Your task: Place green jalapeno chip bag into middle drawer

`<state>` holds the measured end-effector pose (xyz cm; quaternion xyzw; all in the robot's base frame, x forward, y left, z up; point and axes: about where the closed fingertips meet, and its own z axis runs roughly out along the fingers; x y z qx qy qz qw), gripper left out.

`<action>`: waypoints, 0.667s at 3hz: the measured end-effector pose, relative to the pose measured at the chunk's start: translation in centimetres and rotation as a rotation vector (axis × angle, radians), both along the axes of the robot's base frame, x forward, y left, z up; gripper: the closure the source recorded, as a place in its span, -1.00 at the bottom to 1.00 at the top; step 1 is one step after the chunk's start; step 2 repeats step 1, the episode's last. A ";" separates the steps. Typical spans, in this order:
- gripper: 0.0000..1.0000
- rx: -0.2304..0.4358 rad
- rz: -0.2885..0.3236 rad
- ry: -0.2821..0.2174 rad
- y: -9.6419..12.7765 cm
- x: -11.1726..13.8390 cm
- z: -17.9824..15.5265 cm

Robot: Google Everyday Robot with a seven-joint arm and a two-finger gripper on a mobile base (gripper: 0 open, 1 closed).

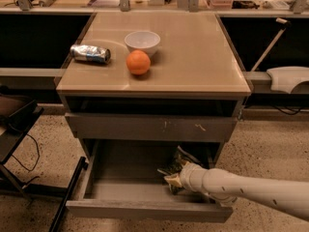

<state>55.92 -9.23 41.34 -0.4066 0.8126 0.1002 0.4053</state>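
The green jalapeno chip bag [182,159] is a dark crinkly bag with a whitish edge. It stands tilted inside the open middle drawer [120,182], at the right side near the back. My gripper [175,177] comes in from the lower right on a white arm and sits low inside the drawer. It is opening at the lower part of the bag, which hides much of the gripper's tip. The drawer is pulled out wide, with its plain grey front toward the camera.
Above the open drawer is a shut grey drawer front with pale scratch marks [159,127]. On the cabinet top stand a white bowl [142,41], an orange [138,62] and a crushed silver-blue can [90,53]. A black stand [65,202] is at the left, and a white object [288,79] at the right.
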 end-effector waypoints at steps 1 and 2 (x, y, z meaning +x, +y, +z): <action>-1.00 0.000 0.000 0.000 0.0 0.0 0.0; -1.00 0.000 0.000 0.000 0.0 0.0 0.0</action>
